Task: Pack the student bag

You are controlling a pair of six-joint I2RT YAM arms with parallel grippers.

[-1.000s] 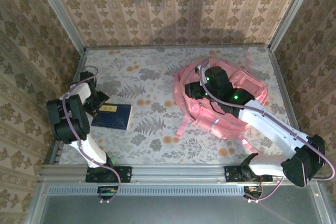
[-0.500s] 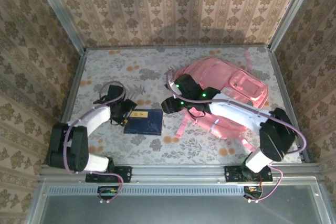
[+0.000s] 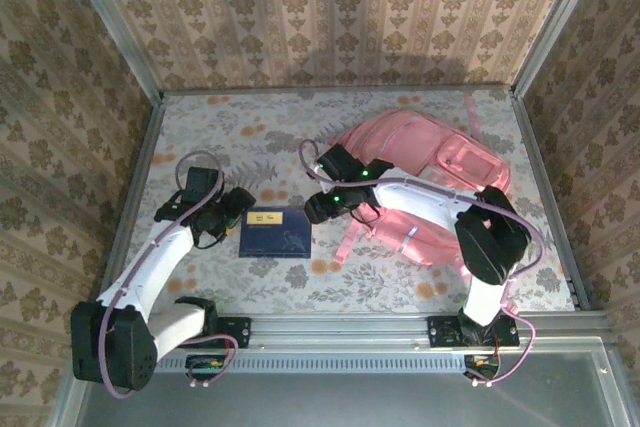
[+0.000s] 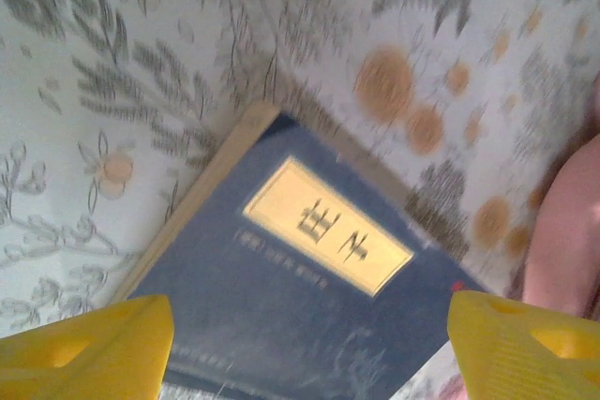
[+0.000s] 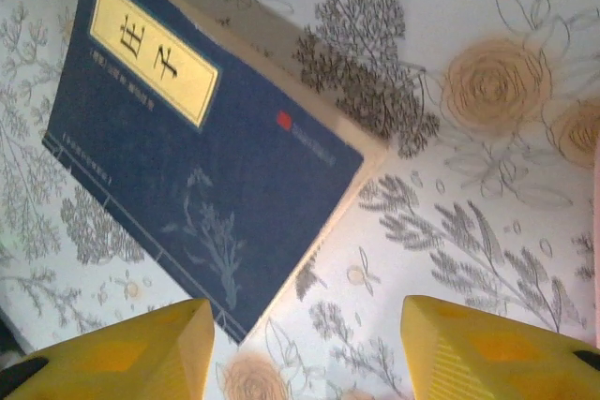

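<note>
The student bag point(image 3: 445, 162), pink and soft, lies at the right of the table; its pink edge point(image 4: 567, 231) also shows in the left wrist view. A dark blue book point(image 3: 278, 233) with a yellow title label lies flat left of it. My left gripper point(image 3: 236, 209) hovers at the book's left end, open, and its yellow fingers point(image 4: 84, 348) stand wide on either side of the blue cover point(image 4: 309, 297). My right gripper point(image 3: 322, 207) is open at the book's right end, above the tablecloth beside the book's corner point(image 5: 202, 152), with nothing between its fingers point(image 5: 497, 353).
A floral cloth covers the table point(image 3: 200, 137). Wallpapered walls with metal frame posts close in the back and both sides. A pink bag strap point(image 3: 346, 243) trails onto the cloth just right of the book.
The book has slid right, toward the bag, with my left gripper following at its left end. My right gripper has come off the bag and moved left to the book's right end.
</note>
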